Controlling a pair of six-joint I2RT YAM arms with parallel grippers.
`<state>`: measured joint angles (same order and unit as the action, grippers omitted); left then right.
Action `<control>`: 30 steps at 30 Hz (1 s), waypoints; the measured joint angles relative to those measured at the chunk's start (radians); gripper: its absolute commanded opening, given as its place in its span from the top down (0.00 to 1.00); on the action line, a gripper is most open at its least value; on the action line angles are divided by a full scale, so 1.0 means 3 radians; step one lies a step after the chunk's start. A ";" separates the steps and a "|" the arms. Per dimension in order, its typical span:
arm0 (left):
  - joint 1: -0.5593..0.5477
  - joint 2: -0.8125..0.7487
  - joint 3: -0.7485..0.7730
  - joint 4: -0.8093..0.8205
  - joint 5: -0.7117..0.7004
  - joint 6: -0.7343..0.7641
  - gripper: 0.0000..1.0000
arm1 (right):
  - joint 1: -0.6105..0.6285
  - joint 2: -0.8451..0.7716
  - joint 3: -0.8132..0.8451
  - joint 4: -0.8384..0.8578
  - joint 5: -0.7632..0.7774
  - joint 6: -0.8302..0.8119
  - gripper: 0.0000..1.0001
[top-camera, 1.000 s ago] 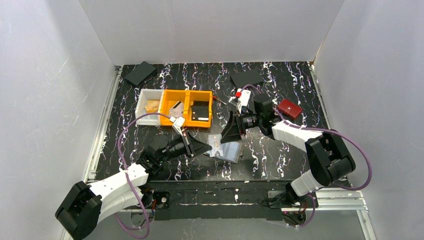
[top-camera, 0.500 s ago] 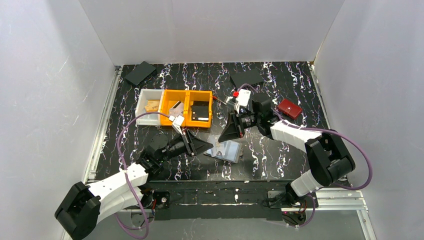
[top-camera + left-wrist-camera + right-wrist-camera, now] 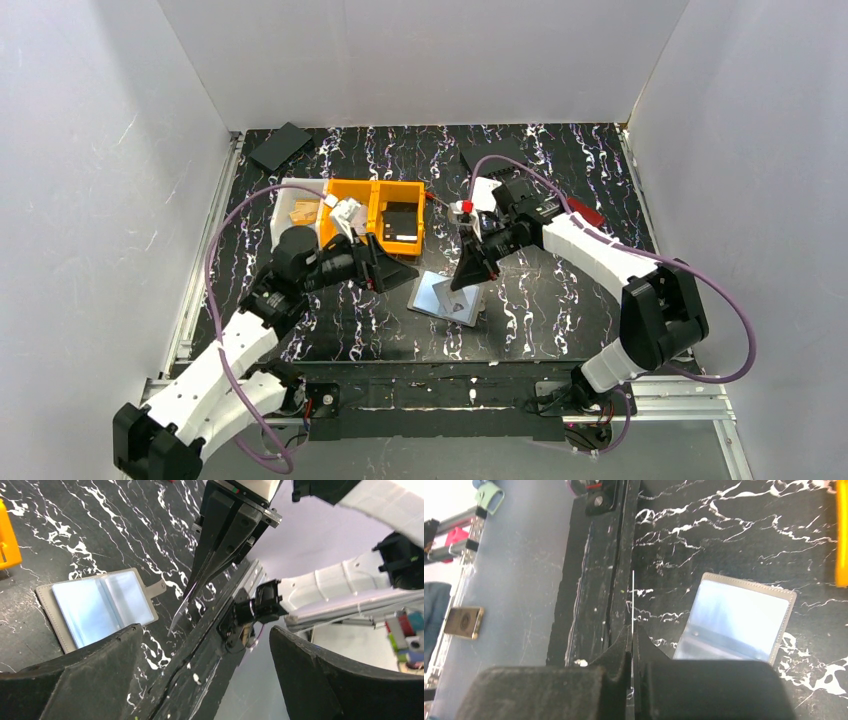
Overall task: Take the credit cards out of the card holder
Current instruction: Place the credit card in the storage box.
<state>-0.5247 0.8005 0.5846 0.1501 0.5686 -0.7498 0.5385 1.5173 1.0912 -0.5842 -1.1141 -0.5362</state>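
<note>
The card holder [image 3: 440, 298] lies open and flat on the black marbled table, its pale blue inner faces up; it also shows in the left wrist view [image 3: 100, 607] and the right wrist view [image 3: 736, 617]. My right gripper [image 3: 459, 286] hangs over the holder's right half, tilted slightly down, shut on a thin credit card [image 3: 632, 597]. That card stands edge-on [image 3: 182, 607], clear of the holder. My left gripper [image 3: 408, 272] is open just left of the holder, nothing between its fingers [image 3: 75, 675].
Two orange bins [image 3: 380, 215] and a white bin [image 3: 297, 212] stand behind the left gripper. Black pads lie at the back left [image 3: 281, 145] and back centre [image 3: 492, 155]. A red wallet [image 3: 590, 213] peeks from behind the right arm. The table's near edge [image 3: 596, 595] is close.
The left gripper opened and drew back left from the holder. The right gripper shut on a card and swung forward over the holder, which now lies flat.
</note>
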 measured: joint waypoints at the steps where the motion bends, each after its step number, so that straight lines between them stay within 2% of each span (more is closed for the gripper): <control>1: 0.0000 0.0069 0.0121 -0.0137 0.0062 0.0141 0.02 | 0.0005 0.0023 0.0048 -0.0193 0.0020 -0.0189 0.99; 6: -0.0165 0.0581 0.0552 -0.0684 0.0196 0.0879 0.03 | 0.0043 0.0121 0.0134 -0.0707 0.0067 -0.0727 0.99; 11: -0.0696 0.1074 0.0846 -0.1035 0.0182 0.1507 0.22 | 0.0069 0.0219 0.0198 -0.1081 0.0065 -0.1113 0.99; 13: -0.0785 0.1233 0.0909 -0.1053 0.0205 0.1648 0.29 | 0.0070 0.0238 0.0207 -0.1162 0.0066 -0.1199 0.99; 21: -0.0922 0.1717 0.0966 -0.0968 0.0242 0.1789 0.46 | 0.0070 0.0259 0.0216 -0.1293 0.0061 -0.1335 0.99; 26: -0.0942 0.1771 0.0966 -0.0799 0.0259 0.1729 0.67 | 0.0043 0.0266 0.0216 -0.1342 0.0038 -0.1367 0.99; 30: -0.0945 0.1793 0.0951 -0.0637 0.0298 0.1652 0.69 | 0.0034 0.0267 0.0216 -0.1353 0.0006 -0.1371 0.99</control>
<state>-0.8082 1.3384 0.8700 -0.0410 0.6579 -0.2543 0.5488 1.5974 1.1561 -0.9901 -1.1122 -0.9474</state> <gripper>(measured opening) 0.325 0.031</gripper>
